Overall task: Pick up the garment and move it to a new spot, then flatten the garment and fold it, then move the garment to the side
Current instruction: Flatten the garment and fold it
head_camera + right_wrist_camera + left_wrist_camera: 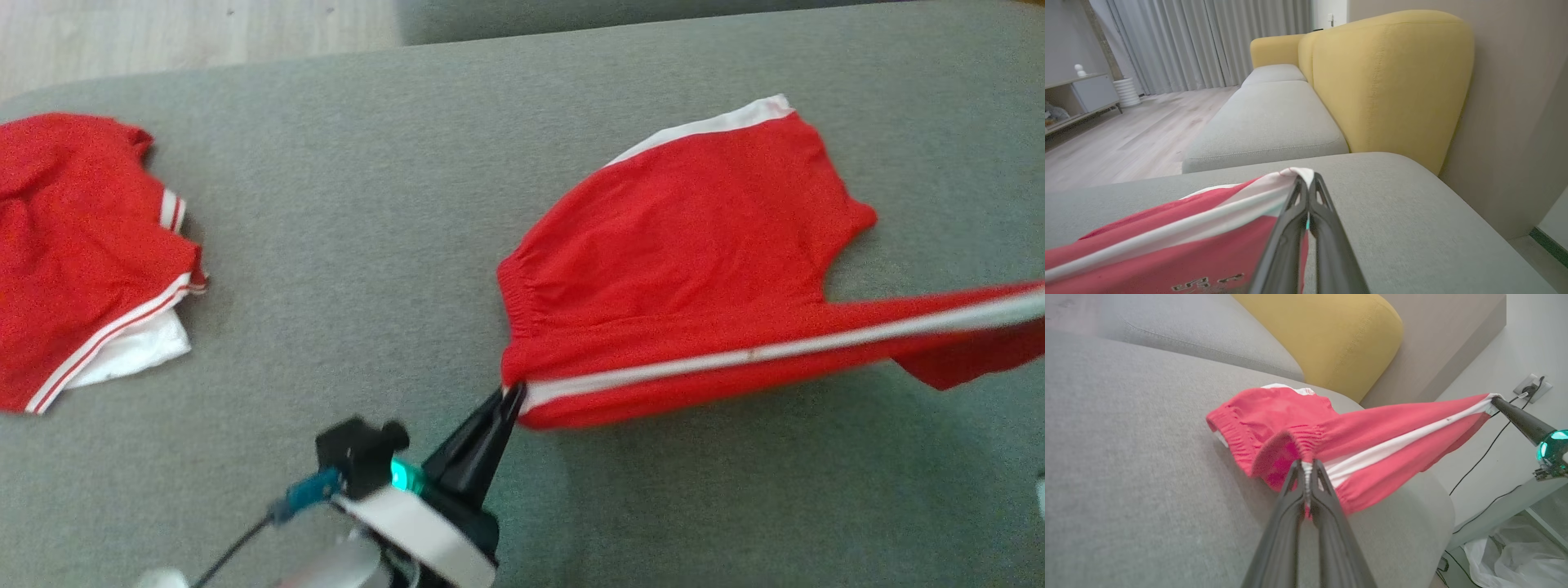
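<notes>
The left gripper [510, 394] has two long black fingers [473, 449], broad at the root and tapering to thin tips, smooth and faintly glossy. At their base glows a teal-green light [406, 476]. Beside it sits a black boxy block [359, 445] with a round knob, and a blue plug [314, 488] leads into a thin dark cable [233, 549]. A pale grey-white band [416, 527] wraps the wrist. The right gripper [1306, 184] looks alike, with dark fingers slotted near the tips and a teal lamp [1551, 446] of its own.
</notes>
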Robot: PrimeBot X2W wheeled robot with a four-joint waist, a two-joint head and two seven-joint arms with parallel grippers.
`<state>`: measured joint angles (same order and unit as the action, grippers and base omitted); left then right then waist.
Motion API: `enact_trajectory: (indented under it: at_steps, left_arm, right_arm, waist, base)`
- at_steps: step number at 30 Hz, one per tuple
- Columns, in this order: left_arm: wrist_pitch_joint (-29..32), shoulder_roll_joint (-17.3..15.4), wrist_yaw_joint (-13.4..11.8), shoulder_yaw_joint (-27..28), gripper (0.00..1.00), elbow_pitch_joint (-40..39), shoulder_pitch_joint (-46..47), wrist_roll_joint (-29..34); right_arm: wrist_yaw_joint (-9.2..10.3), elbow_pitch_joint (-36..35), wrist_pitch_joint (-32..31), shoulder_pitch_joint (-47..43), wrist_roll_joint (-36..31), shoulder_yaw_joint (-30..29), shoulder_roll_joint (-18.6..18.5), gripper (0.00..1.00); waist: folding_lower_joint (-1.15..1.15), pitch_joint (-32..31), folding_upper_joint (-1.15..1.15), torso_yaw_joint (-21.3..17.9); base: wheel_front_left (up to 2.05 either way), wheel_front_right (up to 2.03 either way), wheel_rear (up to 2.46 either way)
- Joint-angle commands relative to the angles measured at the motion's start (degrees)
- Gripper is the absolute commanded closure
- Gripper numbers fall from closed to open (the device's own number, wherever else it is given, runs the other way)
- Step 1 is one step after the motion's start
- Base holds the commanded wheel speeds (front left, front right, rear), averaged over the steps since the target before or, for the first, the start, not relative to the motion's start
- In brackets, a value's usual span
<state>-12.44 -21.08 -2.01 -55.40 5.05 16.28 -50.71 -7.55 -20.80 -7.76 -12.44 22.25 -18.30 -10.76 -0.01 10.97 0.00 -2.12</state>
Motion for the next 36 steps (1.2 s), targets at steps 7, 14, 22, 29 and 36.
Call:
enact_trajectory:
  at_steps: [7,14,22,29,36]
  left_arm:
    - [5.8,3.8,0.8,4.9,1.0,2.7,11.7,-4.7]
    - [9.1,7.3,3.1,6.1,1.0,7.9,18.6,-7.2]
    - [13.6,13.3,7.0,6.1,1.0,17.5,26.2,-11.5]
    - [12.1,15.7,8.3,5.8,0.96,26.5,32.0,-10.6]
    - [8.1,16.7,9.2,4.3,0.0,31.8,34.1,-9.7]
  right_arm:
    - [0.06,9.1,-2.5,16.7,-3.6,5.0,-7.4,1.0]
    - [0.06,19.0,-4.7,27.5,-4.6,8.8,-12.8,1.0]
    - [0.06,34.7,-5.5,39.9,-5.9,14.5,-16.5,1.0]
    - [0.06,46.6,-2.5,49.4,-6.5,20.4,-15.0,1.0]
    - [0.06,54.1,3.7,53.3,-4.4,23.9,-13.4,0.0]
  waist:
    - [0.01,4.0,0.0,5.2]
    - [0.01,7.2,0.0,7.9]
    - [0.01,10.5,0.0,9.8]
    - [0.01,12.4,0.0,9.0]
    - [0.01,11.8,0.0,8.1]
  base:
    - [0.0,0.0,0.0]
    - [0.0,0.0,0.0]
    - [0.0,0.0,0.0]
    - [0.0,0.0,0.0]
    - [0.0,0.0,0.0]
